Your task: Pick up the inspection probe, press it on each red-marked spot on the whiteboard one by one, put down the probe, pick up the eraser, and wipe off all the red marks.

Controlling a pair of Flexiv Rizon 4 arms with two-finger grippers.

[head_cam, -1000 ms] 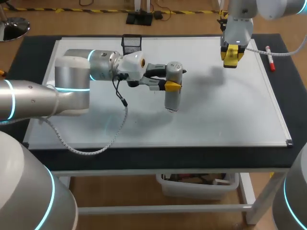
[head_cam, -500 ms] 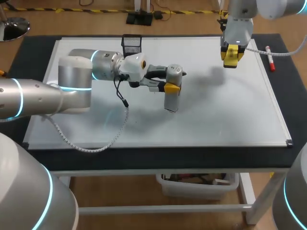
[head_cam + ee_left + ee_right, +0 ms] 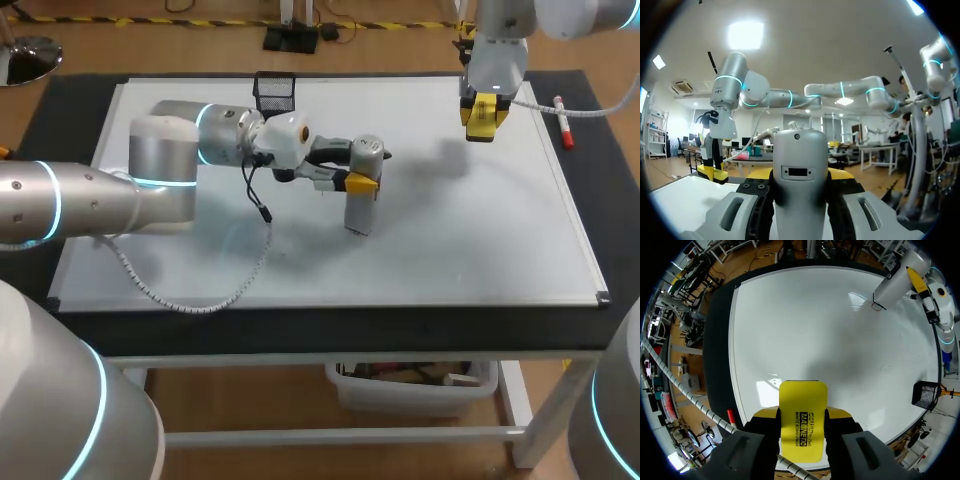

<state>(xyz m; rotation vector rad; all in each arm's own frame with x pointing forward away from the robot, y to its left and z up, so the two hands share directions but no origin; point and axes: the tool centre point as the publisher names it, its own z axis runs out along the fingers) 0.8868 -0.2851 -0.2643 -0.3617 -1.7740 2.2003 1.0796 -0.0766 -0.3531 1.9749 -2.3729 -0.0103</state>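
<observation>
My left gripper [image 3: 360, 180] is shut on the grey inspection probe [image 3: 361, 205], which stands nearly upright with its lower end at the middle of the whiteboard [image 3: 470, 240]. In the left wrist view the probe [image 3: 800, 170] fills the gap between the yellow-tipped fingers [image 3: 760, 175]. My right gripper [image 3: 482, 113] hangs above the board's far right part, shut on the yellow eraser [image 3: 481, 118]. From the right wrist the eraser [image 3: 802, 420] sits between its fingers, and the probe [image 3: 891, 286] shows far ahead over the whiteboard [image 3: 830, 335]. A red mark shows on the board at the probe's lower end.
A black mesh holder [image 3: 274, 92] stands at the board's far edge. A red marker [image 3: 562, 121] lies on the dark table right of the board. The left arm's cable [image 3: 200, 300] trails over the board's near left part.
The left arm's forearm and wrist have shifted a little to the right and away, with the probe staying almost in place. The right arm and eraser have not moved.
</observation>
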